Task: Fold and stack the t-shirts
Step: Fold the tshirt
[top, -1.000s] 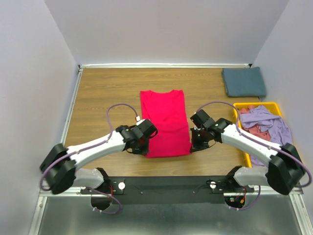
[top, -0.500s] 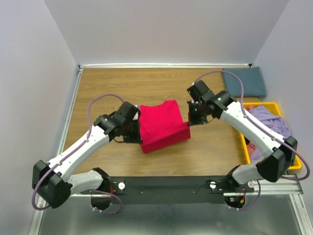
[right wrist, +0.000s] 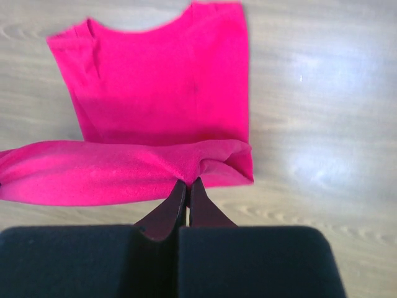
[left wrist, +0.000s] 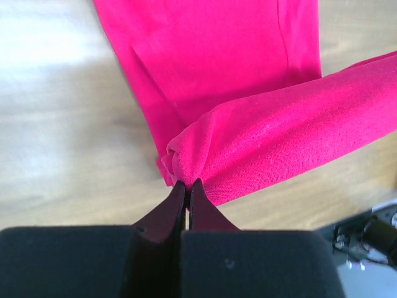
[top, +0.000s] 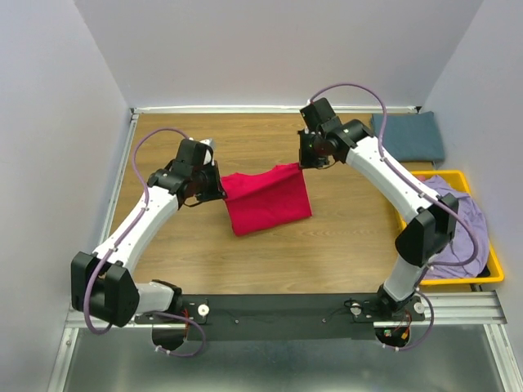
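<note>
The left gripper (top: 219,181) and right gripper (top: 301,162), both clamped on the crimson-pink cloth t-shirt (top: 270,200), have carried its hem toward its collar, so the half-fold is nearly made

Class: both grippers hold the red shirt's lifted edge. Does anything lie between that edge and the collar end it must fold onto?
Nothing visible does. The left gripper and right gripper pinch the red shirt at its edge; between it and the collar lies only the shirt's own flat layer, with bare table around.
</note>
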You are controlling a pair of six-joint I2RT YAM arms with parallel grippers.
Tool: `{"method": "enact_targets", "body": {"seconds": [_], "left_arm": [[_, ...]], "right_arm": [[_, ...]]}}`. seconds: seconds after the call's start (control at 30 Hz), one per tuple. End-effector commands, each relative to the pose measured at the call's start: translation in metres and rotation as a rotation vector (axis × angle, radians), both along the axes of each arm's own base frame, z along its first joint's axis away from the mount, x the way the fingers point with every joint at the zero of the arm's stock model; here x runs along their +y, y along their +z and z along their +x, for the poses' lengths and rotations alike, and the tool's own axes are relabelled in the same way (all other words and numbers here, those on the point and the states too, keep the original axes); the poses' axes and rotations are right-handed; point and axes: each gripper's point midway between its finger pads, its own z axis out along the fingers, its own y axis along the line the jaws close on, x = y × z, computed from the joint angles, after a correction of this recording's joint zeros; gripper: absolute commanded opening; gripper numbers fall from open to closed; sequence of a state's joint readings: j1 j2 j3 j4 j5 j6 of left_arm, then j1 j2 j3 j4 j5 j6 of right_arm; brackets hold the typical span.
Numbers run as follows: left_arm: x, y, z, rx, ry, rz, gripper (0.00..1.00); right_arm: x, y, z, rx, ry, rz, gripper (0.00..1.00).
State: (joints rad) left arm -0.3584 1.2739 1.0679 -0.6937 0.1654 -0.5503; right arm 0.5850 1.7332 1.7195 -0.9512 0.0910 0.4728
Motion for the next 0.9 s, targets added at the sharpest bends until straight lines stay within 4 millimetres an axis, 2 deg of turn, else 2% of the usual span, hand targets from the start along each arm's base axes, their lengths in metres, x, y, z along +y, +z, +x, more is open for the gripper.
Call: {"method": "enact_targets", "body": {"seconds": [0.0, 0.03, 0.1, 0.13, 0.17, 0.33, 0.53, 0.6, 0.7, 0.87], "left_arm": [[0.014, 0.000, 0.024, -0.064, 0.000, 0.024, 0.00], [0.016, -0.003, 0.028, -0.069, 0.010, 0.025, 0.00], [0.020, -0.009, 0.042, -0.083, 0.023, 0.023, 0.00], [0.026, -0.017, 0.061, -0.090, 0.044, 0.049, 0.00], [0.026, -0.016, 0.062, -0.095, 0.044, 0.048, 0.00], [0.030, -0.042, 0.073, -0.060, 0.080, 0.054, 0.00], [0.037, -0.070, 0.077, -0.033, 0.147, 0.055, 0.00], [0.040, -0.079, 0.081, -0.025, 0.169, 0.055, 0.00], [0.044, -0.090, 0.088, -0.024, 0.200, 0.072, 0.00], [0.044, -0.095, 0.104, -0.054, 0.214, 0.081, 0.01]], "right_arm": [[-0.005, 0.018, 0.042, -0.116, -0.016, -0.013, 0.01], [-0.002, 0.010, 0.050, -0.115, -0.013, -0.021, 0.01], [-0.002, 0.009, 0.060, -0.128, -0.021, -0.021, 0.01], [0.003, -0.001, 0.081, -0.151, -0.022, -0.016, 0.01], [0.003, -0.008, 0.083, -0.139, -0.023, -0.023, 0.01], [0.011, -0.032, 0.105, -0.158, -0.003, -0.036, 0.01], [0.017, -0.073, 0.122, -0.155, 0.013, -0.051, 0.01], [0.018, -0.082, 0.124, -0.155, 0.013, -0.054, 0.01], [0.014, -0.102, 0.130, -0.142, -0.008, -0.076, 0.01], [0.005, -0.130, 0.134, -0.108, -0.049, -0.098, 0.01]]}}
